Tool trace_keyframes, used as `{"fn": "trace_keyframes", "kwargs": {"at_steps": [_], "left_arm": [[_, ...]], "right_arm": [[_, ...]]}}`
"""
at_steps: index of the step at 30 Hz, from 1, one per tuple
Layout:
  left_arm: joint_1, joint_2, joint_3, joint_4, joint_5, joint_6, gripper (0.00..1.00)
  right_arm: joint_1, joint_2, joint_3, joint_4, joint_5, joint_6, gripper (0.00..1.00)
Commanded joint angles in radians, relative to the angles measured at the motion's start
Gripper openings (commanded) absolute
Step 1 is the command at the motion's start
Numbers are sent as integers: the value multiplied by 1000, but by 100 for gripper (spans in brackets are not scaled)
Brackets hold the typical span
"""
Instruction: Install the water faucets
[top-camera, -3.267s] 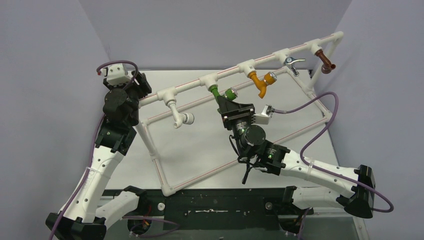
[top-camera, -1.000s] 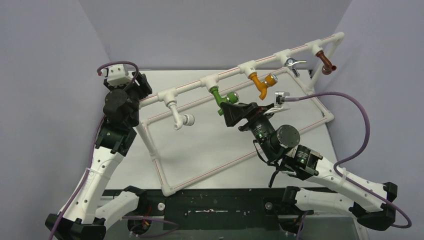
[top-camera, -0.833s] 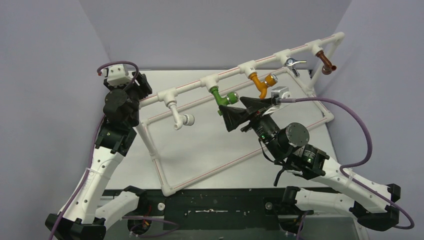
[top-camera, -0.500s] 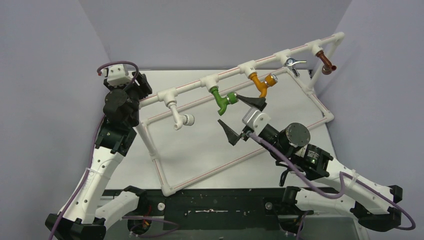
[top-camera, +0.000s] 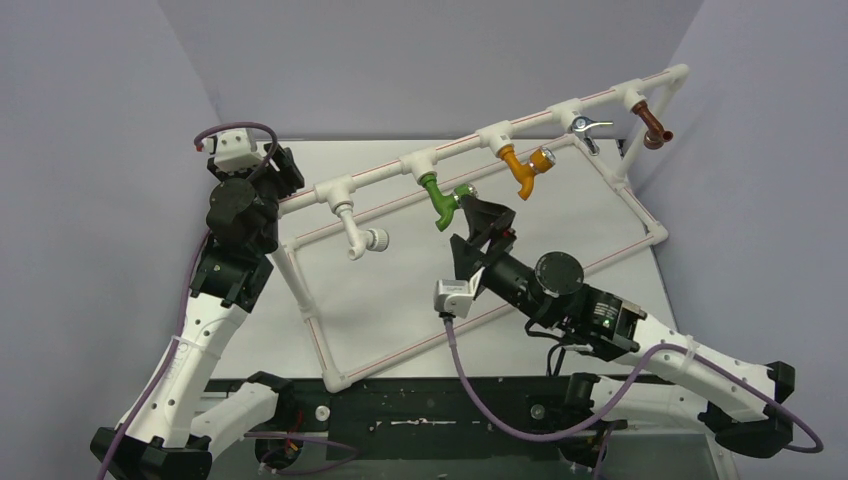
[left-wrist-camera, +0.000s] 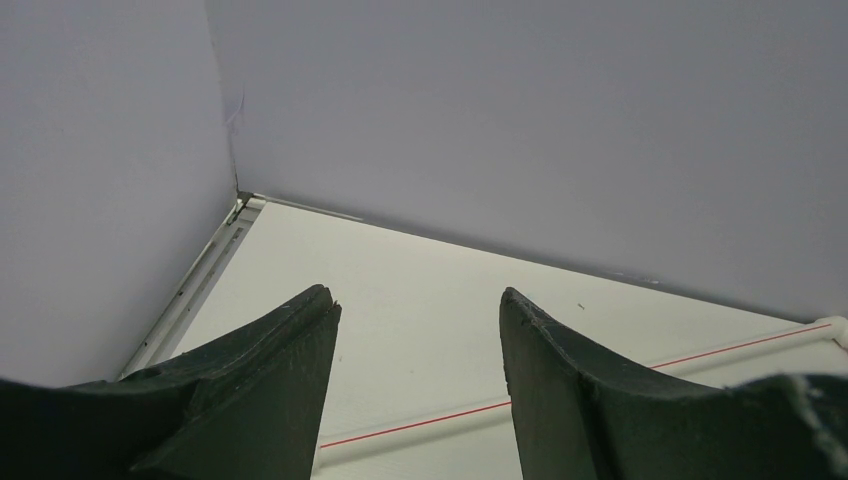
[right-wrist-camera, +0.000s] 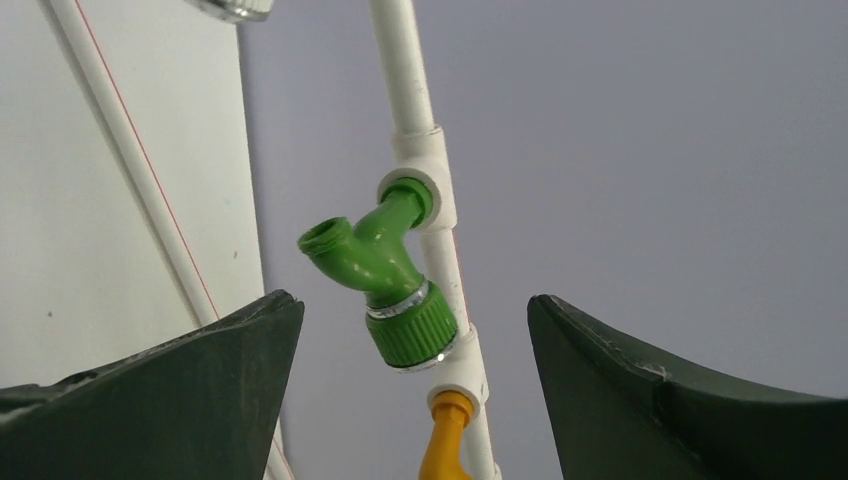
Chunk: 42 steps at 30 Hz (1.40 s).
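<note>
The green water faucet (top-camera: 440, 203) hangs from a tee on the raised white pipe (top-camera: 380, 175), its spout pointing down. In the right wrist view the faucet (right-wrist-camera: 385, 275) shows its ribbed green knob in line with the gap between my fingers, touching neither. My right gripper (top-camera: 477, 232) (right-wrist-camera: 412, 300) is open just right of the knob. My left gripper (top-camera: 288, 170) (left-wrist-camera: 415, 300) stands open and empty at the frame's far left end, above a red-striped pipe (left-wrist-camera: 420, 425).
On the same raised pipe hang a white tap (top-camera: 355, 235), an orange-yellow tap (top-camera: 525, 170) (right-wrist-camera: 445, 445), a silvery lever valve (top-camera: 588, 125) and a brown tap (top-camera: 652, 125). The lower pipe rectangle (top-camera: 400, 345) lies on the table. Grey walls close the left, back and right.
My right wrist has rolled over, its camera block swinging from the top to the lower left. The open jaws have widened and now line up on the green knob. The left arm is unmoved.
</note>
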<state>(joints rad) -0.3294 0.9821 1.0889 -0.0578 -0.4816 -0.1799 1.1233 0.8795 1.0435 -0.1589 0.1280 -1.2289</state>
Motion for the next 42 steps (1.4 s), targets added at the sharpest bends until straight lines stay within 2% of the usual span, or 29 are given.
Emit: {"fn": "trace_keyframes", "kwargs": {"at_steps": [1,6,10,18,22,32,35,41,42], "left_arm": [[-8,37,-59,-243,40,30,58],[-7,37,-58,-244,41,30,58],[-7,36,-59,-244,43,28,58],[-7,35,-59,-243,46,28,58],[-7,33,-58,-244,46,27,58],[-7,32,-58,-244,49,25,58],[-7,32,-59,-244,48,25,58],[-7,34,-59,-244,50,25,58],[-7,33,-59,-242,49,26,58]], "right_arm": [[40,36,-56,119,165,-261,85],[72,79,-140,335,262,-464,83],[74,121,-182,465,297,-553,82],[69,183,-154,498,297,-532,72],[58,208,-139,508,324,-516,61],[27,223,-131,544,331,-449,51],[28,230,-131,547,336,-431,39],[32,237,-110,530,343,-320,0],[34,237,-102,523,343,-282,0]]}}
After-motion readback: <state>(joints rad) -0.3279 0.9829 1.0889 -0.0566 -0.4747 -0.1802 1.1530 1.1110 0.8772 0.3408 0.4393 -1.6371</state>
